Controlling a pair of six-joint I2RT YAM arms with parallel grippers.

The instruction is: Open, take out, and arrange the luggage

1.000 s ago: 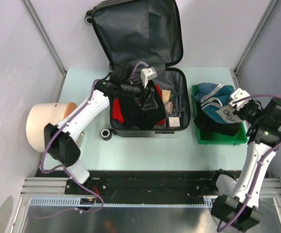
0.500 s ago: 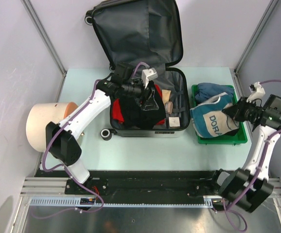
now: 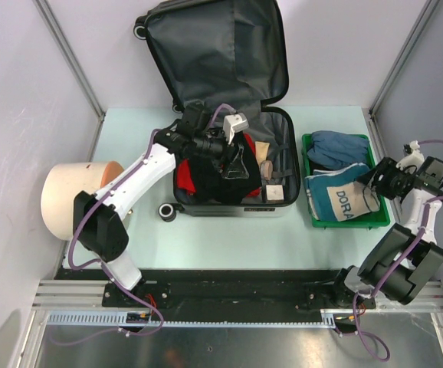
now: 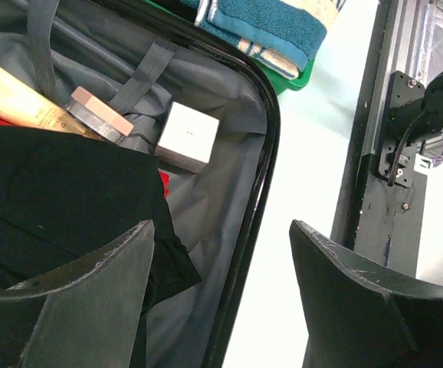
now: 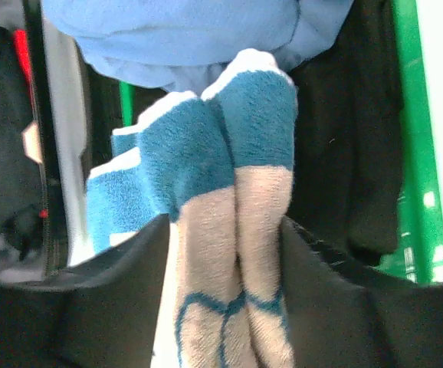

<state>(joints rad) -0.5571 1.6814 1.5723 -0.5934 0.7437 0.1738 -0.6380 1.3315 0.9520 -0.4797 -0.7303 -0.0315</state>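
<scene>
The luggage lies open at the back of the table, lid up, dark grey lining showing. Black clothing, a red piece, a white box and a beige tube lie in its lower half. My left gripper hangs open over the black clothing in the case, and nothing is between the jaws. My right gripper stands open at the green bin. A folded blue and beige towel lies between its fingers.
A light blue garment and dark cloth fill the back of the bin. A beige cylinder lies at the table's left edge. Grey walls with metal posts close in both sides. The arms' black base rail runs along the near edge.
The right arm came down and laid the towel in the bin, then its jaws parted. The left gripper shifted only slightly over the case.
</scene>
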